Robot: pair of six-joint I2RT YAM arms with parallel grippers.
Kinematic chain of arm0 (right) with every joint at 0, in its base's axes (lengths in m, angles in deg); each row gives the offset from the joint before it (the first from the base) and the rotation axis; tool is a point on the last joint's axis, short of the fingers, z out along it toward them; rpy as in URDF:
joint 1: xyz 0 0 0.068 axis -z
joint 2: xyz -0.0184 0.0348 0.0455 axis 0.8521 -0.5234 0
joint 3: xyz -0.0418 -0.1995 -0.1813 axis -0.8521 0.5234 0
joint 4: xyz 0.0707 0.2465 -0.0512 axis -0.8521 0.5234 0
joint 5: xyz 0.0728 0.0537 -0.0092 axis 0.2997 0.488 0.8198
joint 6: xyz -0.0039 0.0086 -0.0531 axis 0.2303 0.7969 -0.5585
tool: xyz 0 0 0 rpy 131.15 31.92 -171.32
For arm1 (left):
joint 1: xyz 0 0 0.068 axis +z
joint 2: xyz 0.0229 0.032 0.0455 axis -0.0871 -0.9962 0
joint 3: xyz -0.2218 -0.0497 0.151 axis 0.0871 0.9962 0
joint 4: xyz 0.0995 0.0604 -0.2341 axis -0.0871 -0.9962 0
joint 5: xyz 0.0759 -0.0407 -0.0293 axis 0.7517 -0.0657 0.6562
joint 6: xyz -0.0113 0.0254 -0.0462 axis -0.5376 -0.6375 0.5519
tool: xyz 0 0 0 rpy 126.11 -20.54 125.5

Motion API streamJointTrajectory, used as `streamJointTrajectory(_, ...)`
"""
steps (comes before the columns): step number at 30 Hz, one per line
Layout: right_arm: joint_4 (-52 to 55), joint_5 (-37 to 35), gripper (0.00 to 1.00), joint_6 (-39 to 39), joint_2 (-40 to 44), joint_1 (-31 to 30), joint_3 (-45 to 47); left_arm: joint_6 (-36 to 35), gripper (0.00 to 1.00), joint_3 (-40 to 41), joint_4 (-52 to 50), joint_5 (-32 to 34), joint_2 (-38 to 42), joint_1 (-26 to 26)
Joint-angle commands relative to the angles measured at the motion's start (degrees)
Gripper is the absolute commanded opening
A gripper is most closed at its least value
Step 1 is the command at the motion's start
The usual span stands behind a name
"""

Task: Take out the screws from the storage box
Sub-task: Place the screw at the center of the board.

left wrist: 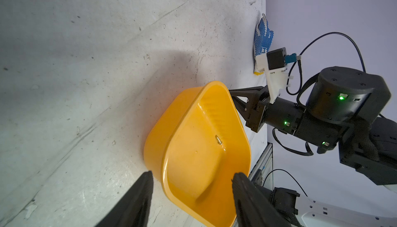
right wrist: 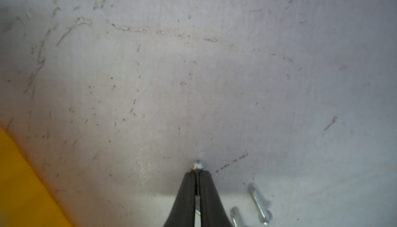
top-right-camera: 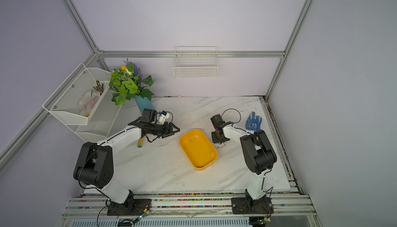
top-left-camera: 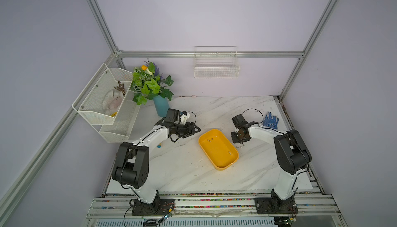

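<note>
The right gripper [right wrist: 196, 172] apparently pinches one screw [right wrist: 197, 165]; the left gripper [left wrist: 193, 174] stands spread near the storage box [left wrist: 159, 129].

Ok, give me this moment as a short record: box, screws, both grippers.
storage box: yellow, on the table
screws in box: three visible
screws on table: small cluster beside the box
left gripper: open, empty, beside the box
right gripper: fingers nearly shut on one screw, next to the cluster
</note>
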Motion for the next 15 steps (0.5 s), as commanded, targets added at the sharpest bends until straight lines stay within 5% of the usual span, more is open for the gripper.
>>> streamJointTrajectory(1,0.1,-0.5,0.17,0.1,2.4,0.2,0.4,-0.7,0.63,0.0,-1.0,-0.8,-0.7,0.0)
streamJointTrajectory(10,4.5,-0.9,0.32,-0.4,8.2,0.2,-3.5,-0.7,0.64,-0.3,-1.3,-0.7,-0.7,0.0)
streamJointTrajectory(15,8.0,8.5,0.32,-6.7,17.4,-0.1,-4.0,-0.9,0.64,-0.4,-1.6,-0.7,-1.0,-0.1)
